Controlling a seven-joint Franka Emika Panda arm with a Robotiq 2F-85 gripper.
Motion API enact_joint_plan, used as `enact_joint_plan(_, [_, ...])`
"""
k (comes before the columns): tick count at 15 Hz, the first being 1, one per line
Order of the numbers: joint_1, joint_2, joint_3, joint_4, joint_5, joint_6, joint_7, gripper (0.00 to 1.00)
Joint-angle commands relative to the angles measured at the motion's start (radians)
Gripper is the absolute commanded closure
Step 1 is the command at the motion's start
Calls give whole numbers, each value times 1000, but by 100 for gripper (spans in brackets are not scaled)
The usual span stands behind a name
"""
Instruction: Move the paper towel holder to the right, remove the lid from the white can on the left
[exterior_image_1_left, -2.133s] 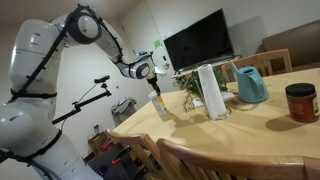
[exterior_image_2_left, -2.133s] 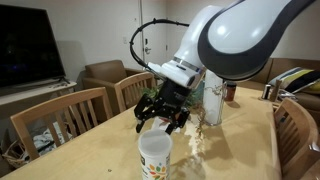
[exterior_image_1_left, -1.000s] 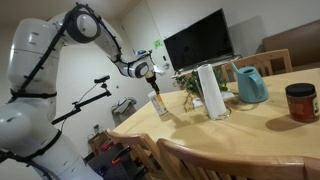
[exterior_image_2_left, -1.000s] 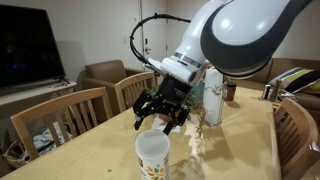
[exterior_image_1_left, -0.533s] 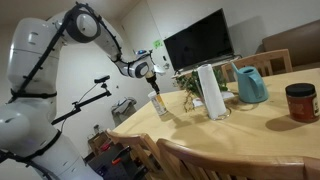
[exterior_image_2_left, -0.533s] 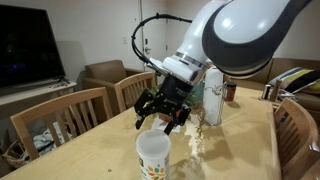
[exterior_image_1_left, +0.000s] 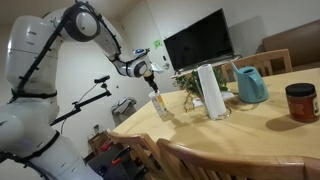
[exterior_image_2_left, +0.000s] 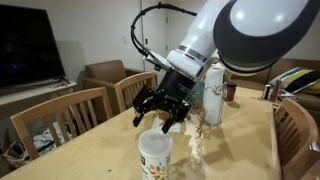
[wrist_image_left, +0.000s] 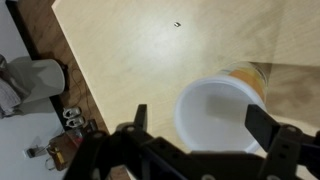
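The short white can stands near the table's end, with its yellowish mark on the side. Its light round lid sits on top and fills the lower wrist view. My gripper hangs open just above the can. Both fingers hang above the lid and neither touches it. The paper towel holder stands upright farther along the table, partly hidden by my arm in an exterior view.
A teal watering can and a dark red jar stand beyond the roll. A small plant sits between the can and the roll. Wooden chairs line the table edges. A TV stands behind.
My gripper has risen slightly above the can and stays open. The can and the roll have not moved.
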Motion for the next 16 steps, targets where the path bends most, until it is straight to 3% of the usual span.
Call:
enact_joint_plan(1, [-57, -9, 54, -48, -29, 56, 0, 0])
enact_joint_plan(8, [-156, -5, 117, -124, -38, 113, 0, 0])
enact_joint_plan(16, [-165, 66, 115, -86, -100, 85, 0, 0])
